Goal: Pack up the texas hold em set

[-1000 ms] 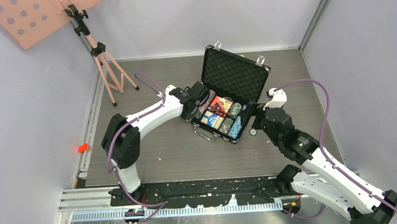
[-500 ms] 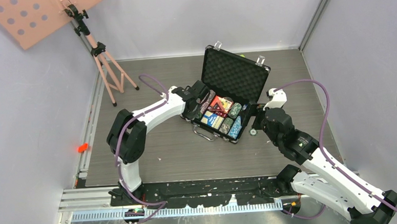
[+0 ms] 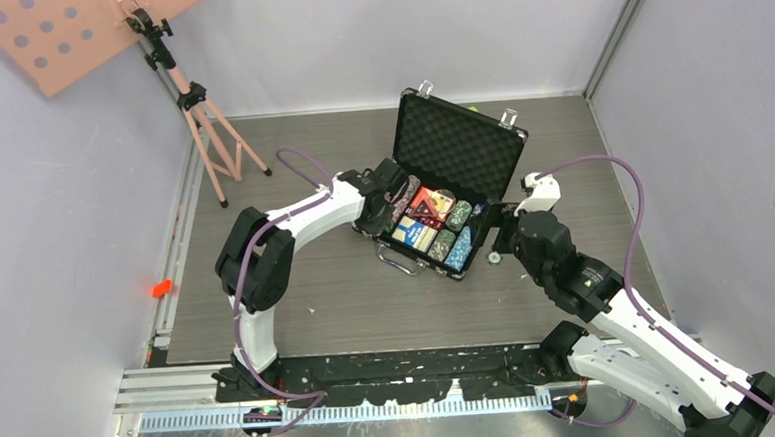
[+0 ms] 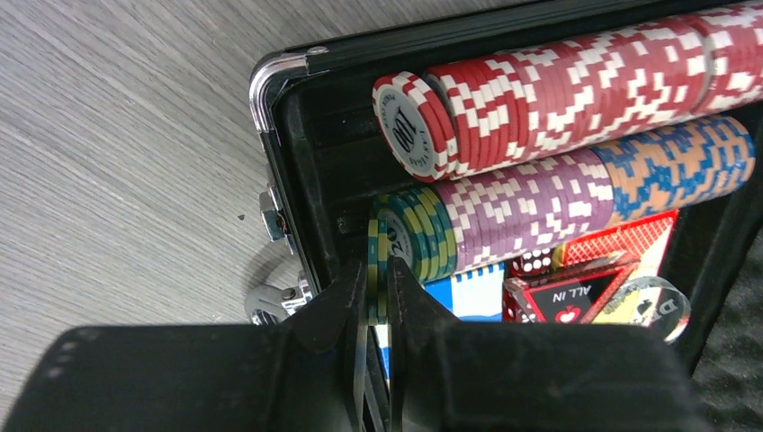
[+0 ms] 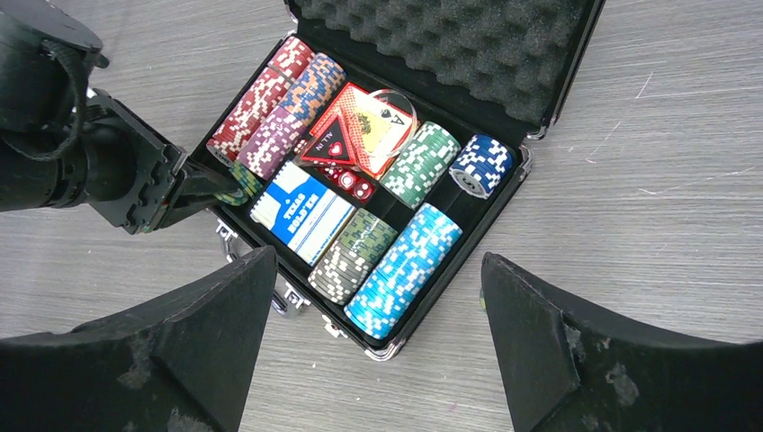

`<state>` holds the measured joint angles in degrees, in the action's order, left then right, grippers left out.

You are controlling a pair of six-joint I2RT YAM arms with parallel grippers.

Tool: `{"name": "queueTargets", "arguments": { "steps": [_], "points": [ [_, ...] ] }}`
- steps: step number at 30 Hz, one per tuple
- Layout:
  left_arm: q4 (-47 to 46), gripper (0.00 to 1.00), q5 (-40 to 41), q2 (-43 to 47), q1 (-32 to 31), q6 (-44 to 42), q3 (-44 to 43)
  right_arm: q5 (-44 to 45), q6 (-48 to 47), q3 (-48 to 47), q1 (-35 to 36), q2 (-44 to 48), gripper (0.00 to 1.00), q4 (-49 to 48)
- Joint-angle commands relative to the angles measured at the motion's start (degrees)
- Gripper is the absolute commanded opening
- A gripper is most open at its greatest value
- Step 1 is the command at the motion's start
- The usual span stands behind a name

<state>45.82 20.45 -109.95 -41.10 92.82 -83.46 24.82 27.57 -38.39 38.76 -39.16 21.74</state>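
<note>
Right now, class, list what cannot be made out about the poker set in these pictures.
Left wrist: face of the green-yellow chip in the left gripper; edge-on, fingers cover it.
Left wrist: blue deck, mostly behind those fingers.
Top view: small round thing beside the briefcase, too small to identify.

Smooth, glossy chips (image 4: 558,99) fill a case (image 4: 274,70) with shiny metal trim and bumpy foam lining (image 5: 450,45), on a matt wood-grain surface (image 4: 117,135).

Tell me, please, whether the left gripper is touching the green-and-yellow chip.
Barely, if at all. In the left wrist view, both fingers of the left gripper sit loosely around the green-and-yellow chip, with small gaps.
</note>
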Motion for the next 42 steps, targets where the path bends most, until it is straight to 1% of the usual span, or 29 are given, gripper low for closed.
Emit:
{"name": "queueTargets", "arguments": {
  "steps": [1,3,5,7,9,12,16,20,23,26,29,35,39,42],
  "points": [
    [-1.39,0.16,-0.75,-0.85,0.58,-0.05,-2.13,0.92,0.2,-0.06,0.0,1.25,0.9,-0.66],
    [-0.86,0.26,0.02,-0.75,0.58,-0.16,-2.44,0.78,0.2,-0.08,0.0,1.24,0.9,-0.5],
    [-0.55,0.32,0.63,-0.42,0.58,-0.73,-2.62,0.8,0.28,-0.02,0.0,1.27,0.9,-0.35],
    [-0.25,0.38,1.0,-0.15,0.58,-1.14,-2.92,1.15,0.49,-0.2,0.0,0.81,0.9,0.16],
    [-0.04,0.4,1.27,0.33,0.58,-1.52,-3.02,2.06,1.12,-0.79,0.0,-0.11,0.9,1.72],
    [-0.22,0.41,1.54,1.35,0.58,-2.28,-2.88,4.25,3.42,-1.42,0.0,-1.85,0.89,4.48],
    [-2.34,0.4,2.25,2.87,0.58,-3.93,-1.53,5.61,6.29,-2.57,-0.37,-4.51,0.87,10.77],
    [-5.76,0.3,1.35,3.08,0.65,-4.81,0.29,4.34,8.01,-1.08,-0.56,-3.21,0.87,11.65],
    [-6.7,0.2,1.27,2.93,0.61,-5.36,0.7,3.52,8.53,-0.61,-0.61,-2.2,0.86,11.7],
    [-7.3,0.15,1.7,2.97,0.67,-5.53,1.06,3.24,8.99,-1.07,-0.66,-2.77,0.86,12.48],
    [-7.59,0.16,1.6,2.99,0.73,-6.09,1.1,3.41,9.77,-1.87,-0.9,-5.44,0.86,14.01],
    [-7.94,0.24,1.76,5.76,0.85,-7.35,2.08,2.83,11.8,-2.89,-2.91,-11.47,0.92,17.07],
    [-6.42,0.33,4.06,9.49,0.94,-9.21,2.47,-1.81,11.74,-3.3,-7.64,-16.78,0.81,17.12],
    [-5.78,0.36,5.84,12.71,0.87,-11.27,2.95,-5.16,10.51,-4.2,-11.36,-21.99,0.77,16.72]
  ]
}}
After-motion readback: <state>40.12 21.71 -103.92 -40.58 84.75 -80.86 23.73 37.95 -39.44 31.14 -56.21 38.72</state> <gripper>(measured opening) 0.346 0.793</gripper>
